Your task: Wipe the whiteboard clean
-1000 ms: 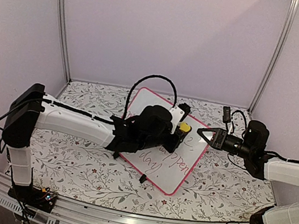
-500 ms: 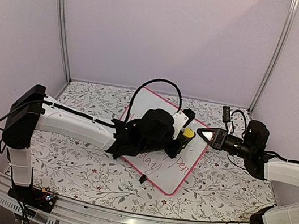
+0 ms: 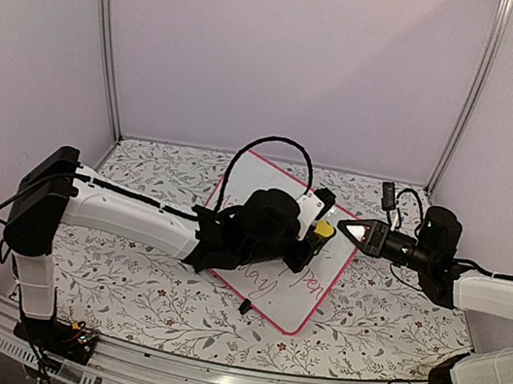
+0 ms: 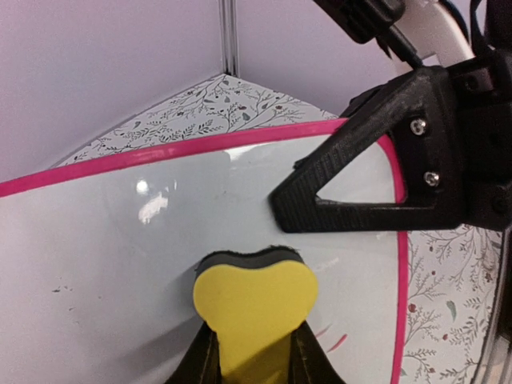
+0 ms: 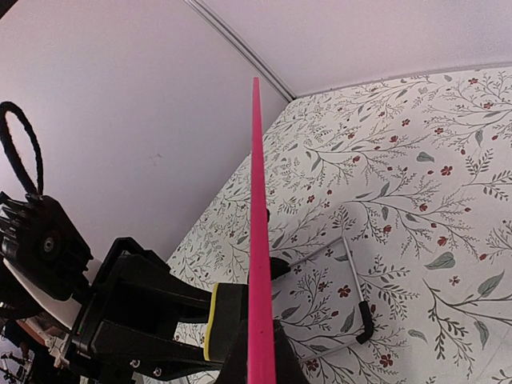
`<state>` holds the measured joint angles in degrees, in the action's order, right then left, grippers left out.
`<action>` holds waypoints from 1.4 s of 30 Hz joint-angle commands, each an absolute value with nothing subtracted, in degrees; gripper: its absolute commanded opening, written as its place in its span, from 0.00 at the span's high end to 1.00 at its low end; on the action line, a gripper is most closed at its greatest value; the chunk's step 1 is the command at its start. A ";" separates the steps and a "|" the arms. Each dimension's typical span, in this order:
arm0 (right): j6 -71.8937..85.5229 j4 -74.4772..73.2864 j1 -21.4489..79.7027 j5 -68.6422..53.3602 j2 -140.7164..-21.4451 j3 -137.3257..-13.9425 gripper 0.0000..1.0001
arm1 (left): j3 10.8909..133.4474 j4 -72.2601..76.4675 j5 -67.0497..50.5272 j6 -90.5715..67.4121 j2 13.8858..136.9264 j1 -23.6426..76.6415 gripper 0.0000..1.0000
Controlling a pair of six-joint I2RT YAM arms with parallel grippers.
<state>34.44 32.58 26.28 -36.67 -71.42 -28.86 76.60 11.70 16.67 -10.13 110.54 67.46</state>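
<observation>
Though a right-wrist sliver, whiteboard (image 3: 289, 304) legible overhead

Count so far:
- whiteboard (image 3: 303, 294) x1, mid-table
- eraser (image 3: 325, 230) x1, yellow with a dark felt face, at the board's far right part
- robot arms x2: left arm (image 3: 125, 214), right arm (image 3: 501, 292)
- table (image 3: 124, 278) x1, floral cover
- metal corner posts x2: far-left post (image 3: 106, 29), far-right post (image 3: 471, 90)
- black clip foot (image 3: 244, 304) on the board's near edge: 1 visible
- wire stand leg (image 5: 352, 272) behind the board: 1, seen from the right wrist
- black cable loop (image 3: 254, 147) by the board's far edge: 1
</observation>
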 commanded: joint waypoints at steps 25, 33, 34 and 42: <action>29.27 26.20 30.15 -44.30 -72.49 -28.18 1.00 | 71.98 2.55 29.92 -21.00 109.09 62.66 1.00; 29.18 26.17 30.23 -44.32 -72.78 -28.22 1.00 | 73.16 8.56 22.78 -14.19 110.83 65.69 1.00; 29.18 26.19 30.27 -44.30 -72.77 -28.26 1.00 | 73.48 9.02 22.50 -13.25 111.21 66.24 1.00; 29.08 26.26 30.23 -44.21 -73.04 -28.21 1.00 | 73.18 13.68 17.58 -10.10 112.24 68.84 1.00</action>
